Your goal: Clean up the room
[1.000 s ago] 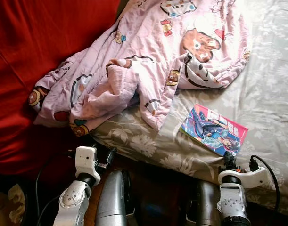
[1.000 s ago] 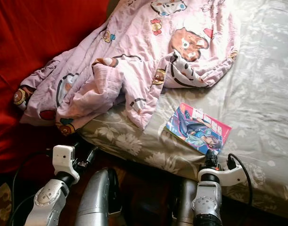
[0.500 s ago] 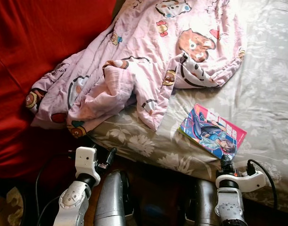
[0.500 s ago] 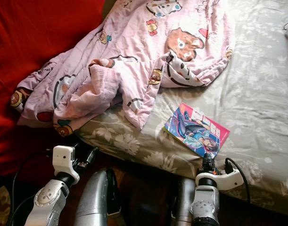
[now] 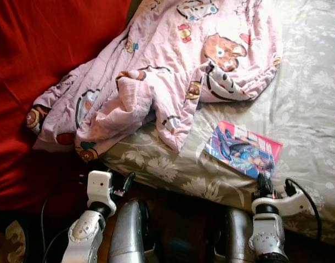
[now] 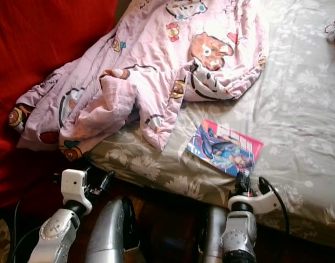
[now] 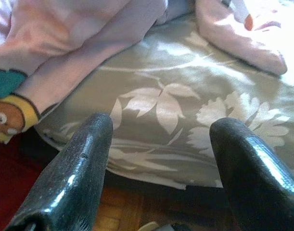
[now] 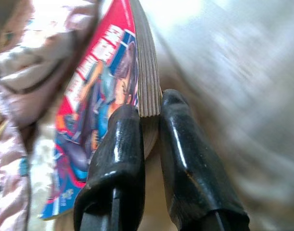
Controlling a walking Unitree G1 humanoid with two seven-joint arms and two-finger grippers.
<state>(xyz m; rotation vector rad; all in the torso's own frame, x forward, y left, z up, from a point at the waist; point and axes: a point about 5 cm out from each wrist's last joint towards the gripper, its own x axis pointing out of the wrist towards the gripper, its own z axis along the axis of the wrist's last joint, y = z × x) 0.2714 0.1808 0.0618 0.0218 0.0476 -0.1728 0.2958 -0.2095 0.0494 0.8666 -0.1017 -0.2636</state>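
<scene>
Bare floral bedsheet [image 5: 310,109] lies open right of the comic book [image 5: 243,149]; the rumpled pink quilt [image 5: 156,71] blocks the left.

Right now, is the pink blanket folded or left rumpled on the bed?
Rumpled. The pink blanket lies bunched in loose folds, one corner hanging off the bed edge toward the red fabric.

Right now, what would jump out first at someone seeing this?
A crumpled pink cartoon blanket sprawls over the flowered bed against a red backdrop. Nearer, a bright comic book lies by the bed's edge, with the right hand at its corner.
</scene>
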